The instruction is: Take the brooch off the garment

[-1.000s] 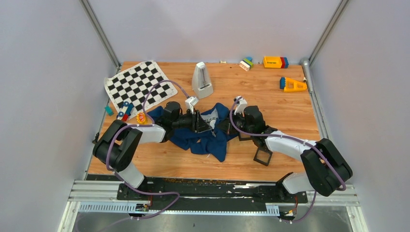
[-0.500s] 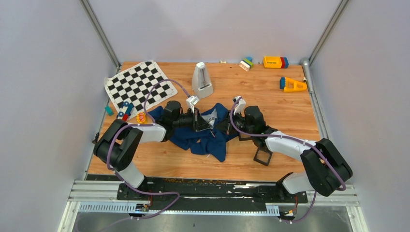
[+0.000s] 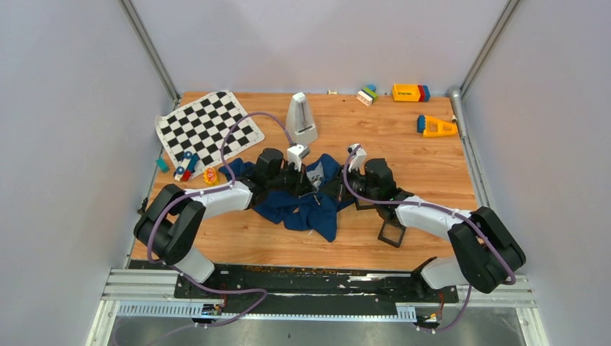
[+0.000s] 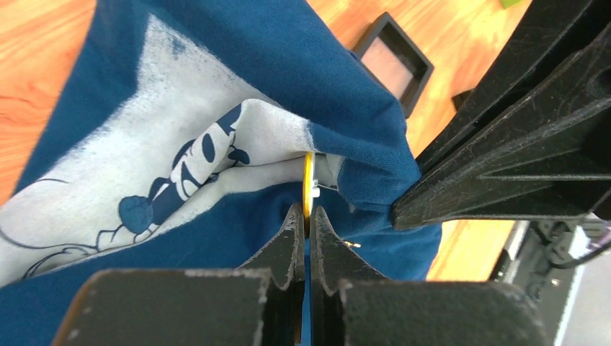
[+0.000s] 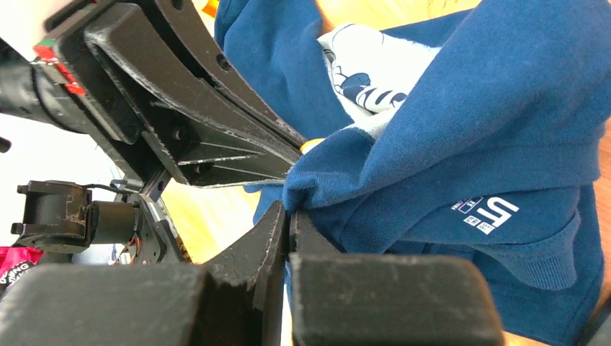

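Note:
The navy T-shirt (image 3: 306,209) lies bunched at the table's middle, and its grey-white Mickey print (image 4: 166,173) shows in the left wrist view. The brooch (image 4: 308,180) is a thin gold disc seen edge-on against a fold of the shirt. My left gripper (image 4: 303,216) is shut on its lower edge. The brooch shows as a small yellow spot (image 5: 311,145) in the right wrist view. My right gripper (image 5: 289,210) is shut on a blue fold of the shirt (image 5: 447,137) just below the left fingers (image 5: 216,122). In the top view the two grippers, left (image 3: 308,184) and right (image 3: 333,189), meet over the shirt.
A chequered cloth (image 3: 207,128) lies at the back left, with small toys (image 3: 184,167) and a yellow-red toy (image 3: 210,175) beside it. A white metronome-like object (image 3: 301,119) stands behind the shirt. Black square frames (image 3: 392,233) (image 4: 393,61) lie to the right. Coloured blocks (image 3: 411,92) (image 3: 436,126) sit at the back right.
My left arm has turned its gripper a little and shut it over the shirt, with its fingers still near the right gripper. The right arm has stayed in place.

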Robot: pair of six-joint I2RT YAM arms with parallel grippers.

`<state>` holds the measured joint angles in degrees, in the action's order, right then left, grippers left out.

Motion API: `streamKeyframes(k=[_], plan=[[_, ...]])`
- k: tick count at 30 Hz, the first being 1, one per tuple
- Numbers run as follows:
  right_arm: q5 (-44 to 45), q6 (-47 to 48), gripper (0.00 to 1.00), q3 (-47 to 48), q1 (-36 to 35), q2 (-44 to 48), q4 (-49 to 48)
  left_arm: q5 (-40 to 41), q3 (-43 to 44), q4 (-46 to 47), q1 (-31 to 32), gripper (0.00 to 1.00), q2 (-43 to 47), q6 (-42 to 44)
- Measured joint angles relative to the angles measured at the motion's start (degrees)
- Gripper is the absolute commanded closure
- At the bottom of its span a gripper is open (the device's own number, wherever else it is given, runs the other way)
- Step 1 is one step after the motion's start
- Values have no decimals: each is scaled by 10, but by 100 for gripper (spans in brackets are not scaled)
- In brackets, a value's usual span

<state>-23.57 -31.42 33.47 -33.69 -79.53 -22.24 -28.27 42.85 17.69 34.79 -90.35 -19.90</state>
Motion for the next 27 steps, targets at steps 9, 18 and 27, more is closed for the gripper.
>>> streamKeyframes(k=[9, 18, 27], plan=[[40, -2, 100, -27, 0, 45, 0, 151, 19, -122, 19, 100, 42, 67], [82, -3, 68, -26, 0, 53, 17, 196, 19, -170, 16, 100, 78, 83], [78, 5, 46, -28, 0, 56, 21, 49, -11, -100, -16, 100, 131, 63]])
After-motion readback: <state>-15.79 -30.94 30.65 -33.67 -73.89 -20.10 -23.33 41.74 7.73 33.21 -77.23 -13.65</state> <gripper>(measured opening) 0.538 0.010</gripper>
